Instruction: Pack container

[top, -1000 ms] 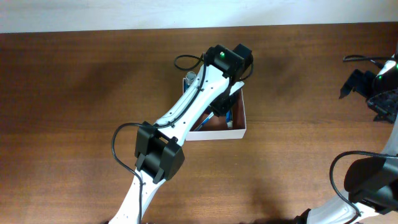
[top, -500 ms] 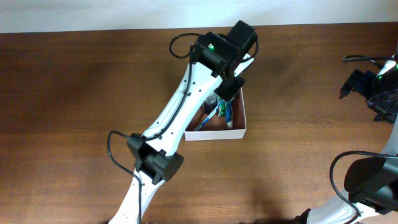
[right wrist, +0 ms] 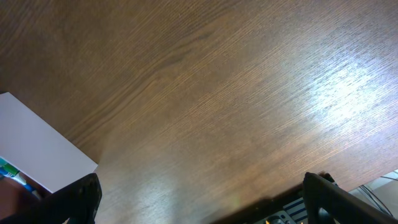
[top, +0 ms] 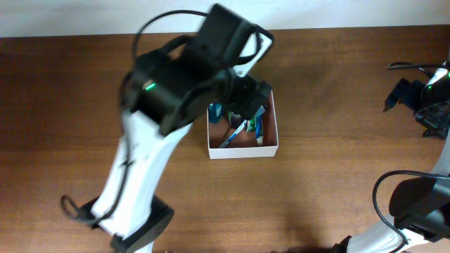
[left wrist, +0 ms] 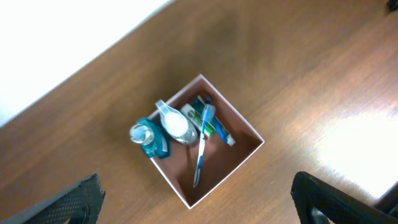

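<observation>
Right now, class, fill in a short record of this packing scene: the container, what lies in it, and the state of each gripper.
container: square white-walled box, pinkish-brown inside, open top, on the wooden table
contents: blue-and-white toothbrush, green-and-white tube, teal bottle at one corner, pale rounded item beside it
left gripper: open, empty, above the container
right gripper: open, empty, over the wooden table, apart from the container

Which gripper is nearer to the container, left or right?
Left. The left gripper hangs open directly above the container. The right gripper, also open, is far off to the side over the table, with only a corner of the container at the edge of its view.
</observation>
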`<state>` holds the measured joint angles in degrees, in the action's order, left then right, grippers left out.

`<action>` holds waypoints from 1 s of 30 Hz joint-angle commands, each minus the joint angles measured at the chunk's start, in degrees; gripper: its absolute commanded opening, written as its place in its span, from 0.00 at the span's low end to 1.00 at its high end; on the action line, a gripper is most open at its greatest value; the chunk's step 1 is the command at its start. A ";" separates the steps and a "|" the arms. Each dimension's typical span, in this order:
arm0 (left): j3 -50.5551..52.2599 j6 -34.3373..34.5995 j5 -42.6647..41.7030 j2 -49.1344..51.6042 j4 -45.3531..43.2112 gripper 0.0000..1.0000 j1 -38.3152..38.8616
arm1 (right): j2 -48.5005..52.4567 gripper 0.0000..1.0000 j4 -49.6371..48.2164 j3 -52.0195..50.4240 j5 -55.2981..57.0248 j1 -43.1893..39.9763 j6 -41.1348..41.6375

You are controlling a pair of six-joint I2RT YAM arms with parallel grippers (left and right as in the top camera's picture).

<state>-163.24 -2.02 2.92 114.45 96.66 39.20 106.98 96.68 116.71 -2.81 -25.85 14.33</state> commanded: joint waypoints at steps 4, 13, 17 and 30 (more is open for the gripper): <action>5.18 2.91 3.08 -6.36 0.04 0.99 -0.37 | -0.76 0.99 -0.02 -0.20 0.33 -0.04 -0.39; 24.72 12.68 11.91 -20.04 0.04 0.99 -0.37 | -0.76 0.99 -0.02 -0.20 0.33 -0.04 -0.39; 33.22 17.29 11.96 -27.71 0.04 0.99 -0.37 | -0.76 0.99 -0.02 -0.20 0.33 -0.04 -0.39; 47.71 27.30 12.52 -45.46 0.02 0.99 -0.37 | -0.76 0.99 -0.02 -0.20 0.33 -0.04 -0.39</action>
<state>-116.38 23.05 14.39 69.41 96.73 39.18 106.98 96.68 116.66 -2.81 -25.85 14.33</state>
